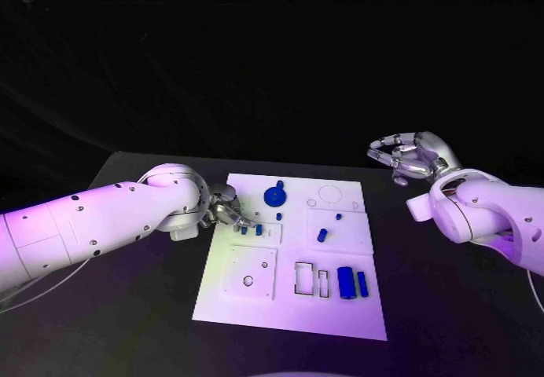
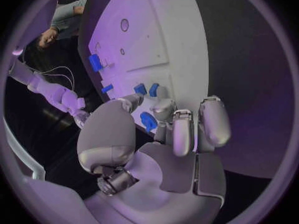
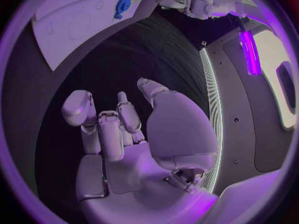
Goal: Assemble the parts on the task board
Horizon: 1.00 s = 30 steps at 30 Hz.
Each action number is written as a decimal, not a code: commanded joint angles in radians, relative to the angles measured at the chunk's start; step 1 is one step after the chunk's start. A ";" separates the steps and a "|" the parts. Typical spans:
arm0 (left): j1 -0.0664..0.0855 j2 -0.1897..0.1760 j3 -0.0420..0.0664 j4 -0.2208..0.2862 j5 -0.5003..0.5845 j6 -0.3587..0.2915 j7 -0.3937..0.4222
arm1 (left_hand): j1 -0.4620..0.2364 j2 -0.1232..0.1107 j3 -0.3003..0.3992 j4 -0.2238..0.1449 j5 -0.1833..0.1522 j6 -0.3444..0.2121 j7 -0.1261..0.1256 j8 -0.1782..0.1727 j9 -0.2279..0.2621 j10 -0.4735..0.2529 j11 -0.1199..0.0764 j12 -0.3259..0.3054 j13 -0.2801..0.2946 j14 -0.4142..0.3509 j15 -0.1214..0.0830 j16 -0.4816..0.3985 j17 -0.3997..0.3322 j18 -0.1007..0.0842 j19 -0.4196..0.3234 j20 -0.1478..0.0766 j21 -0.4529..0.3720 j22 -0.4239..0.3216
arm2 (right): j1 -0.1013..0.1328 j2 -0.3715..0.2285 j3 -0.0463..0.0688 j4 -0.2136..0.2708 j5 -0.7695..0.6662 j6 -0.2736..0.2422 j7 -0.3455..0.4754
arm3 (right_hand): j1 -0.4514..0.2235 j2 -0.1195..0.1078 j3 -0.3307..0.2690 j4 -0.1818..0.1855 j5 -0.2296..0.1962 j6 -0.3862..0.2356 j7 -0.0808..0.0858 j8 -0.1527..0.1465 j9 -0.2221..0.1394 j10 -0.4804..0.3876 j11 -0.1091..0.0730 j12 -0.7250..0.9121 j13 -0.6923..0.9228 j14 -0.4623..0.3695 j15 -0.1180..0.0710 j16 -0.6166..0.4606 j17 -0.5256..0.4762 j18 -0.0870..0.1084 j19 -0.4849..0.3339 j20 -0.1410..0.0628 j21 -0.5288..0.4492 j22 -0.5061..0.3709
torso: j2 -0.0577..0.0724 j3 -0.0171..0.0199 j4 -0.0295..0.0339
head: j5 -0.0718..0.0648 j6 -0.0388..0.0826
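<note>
I'm seeing left hand [image 1: 223,207] holding nothing between fingers [image 2: 164,109] at left edge of white board [image 1: 340,314], two blue parts [image 2: 146,89] lying just beyond fingertips. Right hand [image 1: 413,156] hovering off board's right, fingers [image 3: 109,129] loosely curled, holding nothing.

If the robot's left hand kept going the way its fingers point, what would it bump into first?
Probably the small blue parts just past its fingertips on the white task board. The left hand has nothing between its fingers, but depth is hard to judge.
</note>
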 commanded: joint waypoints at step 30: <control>-0.030 0.053 -0.007 0.000 -0.180 -0.449 0.524 | 0.481 -0.076 0.124 -0.114 0.006 -0.195 0.141 -0.267 -0.198 -0.471 0.133 -0.500 -0.550 -0.269 0.116 -0.340 -0.496 0.086 -0.313 0.090 -0.496 -0.630 | -0.002 0.002 0.000 0.000 0.001 0.004 0.014 | -0.014 0.000 -0.002 0.008 0.003 -0.005 -0.004 0.004 -0.002 0.001 -0.003 -0.004 -0.007 0.045 -0.007 -0.008 0.000 0.009 -0.010 -0.003 -0.012 -0.007 | 0.001 -0.0003 -0.0004 | -0.014 0.015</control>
